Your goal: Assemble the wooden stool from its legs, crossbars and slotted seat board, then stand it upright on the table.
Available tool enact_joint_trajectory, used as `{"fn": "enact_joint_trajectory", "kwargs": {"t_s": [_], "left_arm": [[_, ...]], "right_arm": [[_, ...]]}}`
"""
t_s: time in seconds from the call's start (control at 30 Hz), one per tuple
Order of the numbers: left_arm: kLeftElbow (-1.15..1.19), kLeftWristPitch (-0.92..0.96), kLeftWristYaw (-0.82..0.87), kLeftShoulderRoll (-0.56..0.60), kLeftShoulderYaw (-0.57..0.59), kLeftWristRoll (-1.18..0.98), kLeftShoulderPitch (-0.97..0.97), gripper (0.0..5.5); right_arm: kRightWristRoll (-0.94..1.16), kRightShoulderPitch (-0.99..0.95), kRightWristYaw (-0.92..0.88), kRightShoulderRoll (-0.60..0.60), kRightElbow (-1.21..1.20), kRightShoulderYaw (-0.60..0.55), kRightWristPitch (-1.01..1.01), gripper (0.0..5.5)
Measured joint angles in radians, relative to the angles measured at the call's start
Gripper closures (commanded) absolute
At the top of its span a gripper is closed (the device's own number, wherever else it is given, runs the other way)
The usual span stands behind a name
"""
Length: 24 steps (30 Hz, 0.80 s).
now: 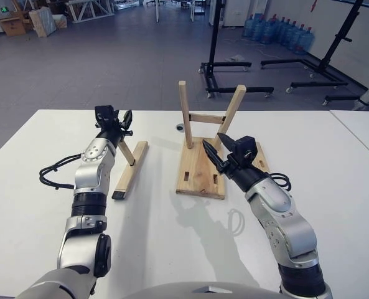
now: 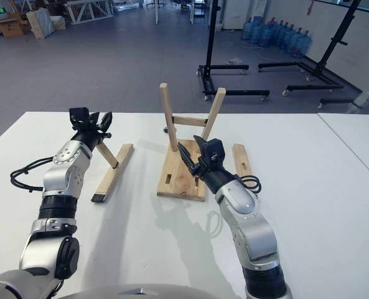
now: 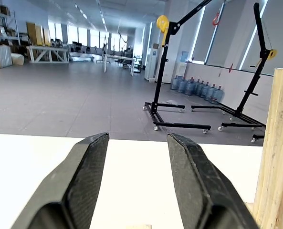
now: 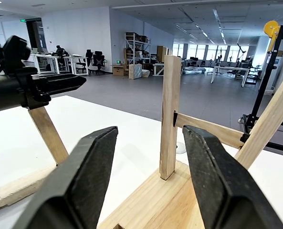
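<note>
Counts one slotted seat board (image 1: pixel 200 177), lying flat on the counter (image 1: pixel 153 249) near its middle. Shows two open slots (image 1: pixel 185 176) at the board's near end.

Counts four legs:
- a straight leg (image 1: pixel 184 115) and a leaning leg (image 1: pixel 233 115), both standing in the board's far end at 12 o'clock
- a loose leg (image 2: pixel 241 159), flat just beside the board at 3 o'clock
- a far-left leg (image 1: pixel 131 169), flat and well apart at 9 o'clock

Counts two crossbars: a joining crossbar (image 1: pixel 206 118) bridging the two standing legs, and a slanted crossbar (image 1: pixel 127 153) rising from the far-left leg toward 11 o'clock.

Stretches the left arm forward toward 12 o'clock. Sets the left gripper (image 3: pixel 137 138) at the slanted crossbar's top end, fingers moderately parted and gripping nothing, with wood just below the gripper.

Bends the right arm at the elbow, forearm aimed at 11 o'clock. Raises the right gripper (image 4: pixel 151 130) over the board's right half, fingers moderately parted and holding nothing, pointed at the standing legs and apart from them.

Leaves a broad stretch of counter from the board's near edge toward 6 o'clock, and another between the board and the far-left leg. Puts the counter's far edge close behind the standing legs at 12 o'clock. Shows a narrow gap at 2 o'clock to a neighbouring counter (image 1: pixel 364 134).
</note>
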Motion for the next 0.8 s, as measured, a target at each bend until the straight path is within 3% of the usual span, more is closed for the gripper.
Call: {"fn": "enact_joint_trajectory", "kwargs": {"t_s": [0.27,0.5,0.6,0.8], "left_arm": [[-0.034,0.010,-0.003,-0.011,0.005,-0.016,-0.006,3.30],[-0.589,0.351,0.062,0.081,0.092,-0.107,0.098,3.30],[-0.786,0.531,0.071,0.115,0.117,-0.176,0.201,2.84],[-1.018,0.686,0.063,0.133,0.142,-0.209,0.530,1.98]], "right_arm": [[-0.001,0.008,-0.013,0.008,-0.005,0.001,0.000,2.99],[-0.004,0.040,-0.022,0.014,-0.014,0.009,-0.001,2.99],[-0.005,0.065,-0.024,0.013,-0.037,0.014,-0.001,2.99],[-0.019,0.094,-0.027,0.000,-0.051,0.027,-0.001,2.99]]}}
